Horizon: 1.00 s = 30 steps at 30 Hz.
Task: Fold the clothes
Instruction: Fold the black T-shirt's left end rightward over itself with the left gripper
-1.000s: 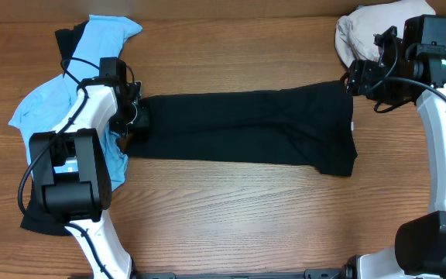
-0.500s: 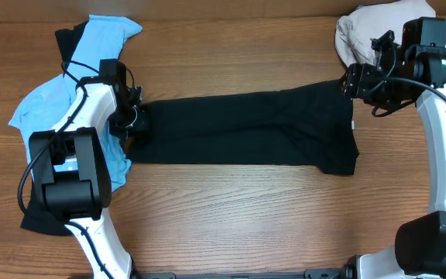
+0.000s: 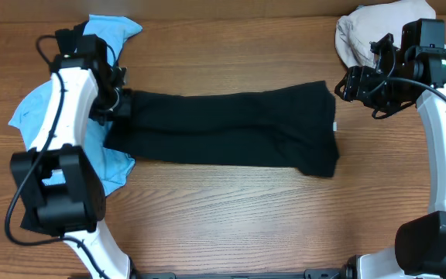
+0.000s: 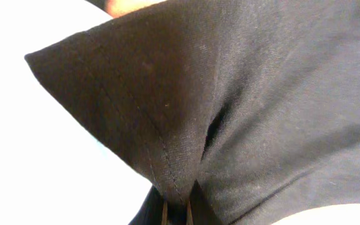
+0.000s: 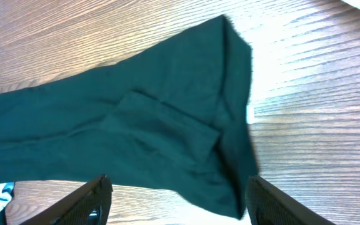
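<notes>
A long black garment lies stretched across the middle of the table. My left gripper is shut on its left end; the left wrist view shows the black cloth pinched between the fingertips. My right gripper is open and empty, just right of the garment's right end. The right wrist view shows that end lying on the wood between the spread fingers.
A light blue garment and another black piece lie under and beside the left arm. A beige cloth heap sits at the back right corner. Bare wood lies in front of the garment.
My left gripper has pulled the black garment's left end to the left and back, dragging the whole garment leftward. My right gripper stays open near its old spot, now clear of the cloth.
</notes>
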Available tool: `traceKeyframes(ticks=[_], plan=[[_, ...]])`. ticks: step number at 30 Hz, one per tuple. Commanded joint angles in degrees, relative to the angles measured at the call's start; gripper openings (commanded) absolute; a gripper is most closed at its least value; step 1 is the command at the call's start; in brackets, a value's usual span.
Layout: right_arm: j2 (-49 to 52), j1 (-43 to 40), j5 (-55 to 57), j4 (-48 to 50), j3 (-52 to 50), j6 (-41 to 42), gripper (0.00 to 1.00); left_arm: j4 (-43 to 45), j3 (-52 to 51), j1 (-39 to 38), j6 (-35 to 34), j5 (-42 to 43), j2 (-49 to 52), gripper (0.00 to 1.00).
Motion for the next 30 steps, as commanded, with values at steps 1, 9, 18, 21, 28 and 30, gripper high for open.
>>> traceKeyframes(ticks=[1, 9, 18, 21, 28, 30], plan=[[-0.2, 0.0, -0.5, 0.0, 0.3, 0.2, 0.73, -1.7, 3.7, 0.4, 3.8, -3.9, -4.9, 0.04], [-0.2, 0.0, -0.5, 0.1, 0.3, 0.2, 0.73, -1.1, 5.1, -6.6, 3.3, 0.7, -4.8, 0.04], [-0.2, 0.0, -0.4, 0.1, 0.2, 0.1, 0.74, 3.8, 5.0, -19.7, -1.0, 0.7, -0.5, 0.04], [-0.2, 0.0, 0.2, 0.1, -0.6, 0.0, 0.74, 7.3, 5.0, -25.0, -4.6, 0.7, 2.9, 0.04], [-0.2, 0.0, 1.7, 0.2, -1.7, 0.0, 0.75, 12.2, 5.0, -32.4, -9.7, 0.8, 8.5, 0.06], [-0.1, 0.0, 1.7, 0.5, -1.7, 0.0, 0.75, 14.0, 5.0, -34.3, -11.5, 0.7, 9.1, 0.11]])
